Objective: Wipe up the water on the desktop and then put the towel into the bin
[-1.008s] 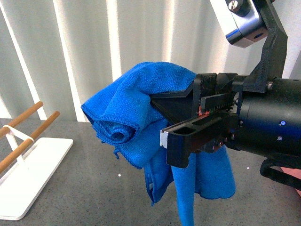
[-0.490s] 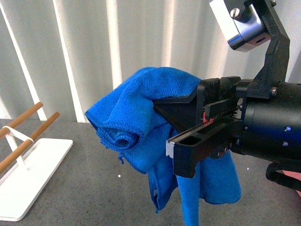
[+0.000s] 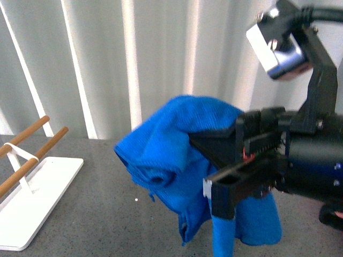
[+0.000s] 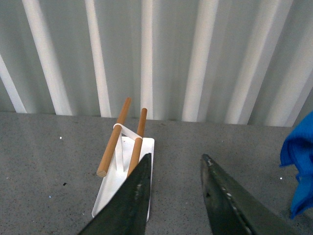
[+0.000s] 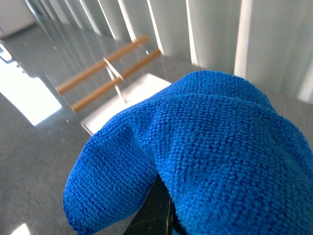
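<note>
The towel (image 3: 171, 155) is off the desktop (image 3: 96, 214), bunched and gripped by the right gripper (image 3: 206, 163), which is raised at the right of the front view. The jaws are closed on a thick fold of cloth. One part is draped over the upper finger and rolled into a lobe towards the left, and the rest hangs in loose tails below the lower finger. The front view does not settle whether those tails touch the desktop. That view alone shows the full drape, the black gripper body and the silver camera block (image 3: 281, 48) mounted above it. The right wrist view shows the towel (image 5: 210, 147) as a blue mound filling most of the picture, its weave clear, with only a sliver of dark finger (image 5: 151, 215) beneath it. Beyond the mound are the rack (image 5: 112, 73) and a bright patch of light on the desktop (image 5: 24, 98). The left wrist view alone shows the left gripper (image 4: 176, 159), its two dark fingers spread wide with nothing between them, above the desktop (image 4: 49, 161). The rack (image 4: 122, 161), a white flat base carrying two wooden rods, lies just beyond the fingertips. An edge of the towel (image 4: 298, 166) enters at one side, well apart from this gripper. Pale vertical slats (image 3: 134, 64) back the desk in all three views.
</note>
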Motion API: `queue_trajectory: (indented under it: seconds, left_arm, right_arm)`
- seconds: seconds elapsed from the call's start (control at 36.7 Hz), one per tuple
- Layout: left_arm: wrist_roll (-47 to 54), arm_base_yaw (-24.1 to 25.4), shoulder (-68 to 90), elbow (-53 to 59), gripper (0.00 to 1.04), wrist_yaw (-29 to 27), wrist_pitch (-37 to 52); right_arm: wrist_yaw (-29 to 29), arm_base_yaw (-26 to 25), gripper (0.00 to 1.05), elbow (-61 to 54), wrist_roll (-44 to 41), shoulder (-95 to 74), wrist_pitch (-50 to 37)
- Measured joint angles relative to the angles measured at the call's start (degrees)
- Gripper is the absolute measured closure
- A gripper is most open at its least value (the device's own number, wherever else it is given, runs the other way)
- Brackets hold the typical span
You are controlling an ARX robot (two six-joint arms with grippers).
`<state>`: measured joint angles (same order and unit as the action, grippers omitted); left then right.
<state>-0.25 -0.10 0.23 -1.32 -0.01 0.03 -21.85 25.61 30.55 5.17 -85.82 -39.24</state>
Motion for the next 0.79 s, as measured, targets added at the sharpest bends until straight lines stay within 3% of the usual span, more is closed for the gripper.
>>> queue_trajectory:
  seconds: [0.25, 0.33, 0.79]
  left_arm:
    - [0.0, 0.0, 0.0, 0.0, 0.21, -0.02, 0.0]
    - [0.0, 0.0, 0.0, 0.0, 0.06, 0.0, 0.0]
    - [0.0, 0.0, -0.04, 0.0, 0.07, -0.02, 0.0]
  right_arm:
    - [5.88, -6.1, 1.01, -0.39, -5.55, -9.6, 20.65]
    - [8.15, -8.0, 1.01, 0.9, -8.57, -15.04, 23.93]
    - [13.62, -10.51, 1.01, 14.75, -17.16, -33.33, 27.78]
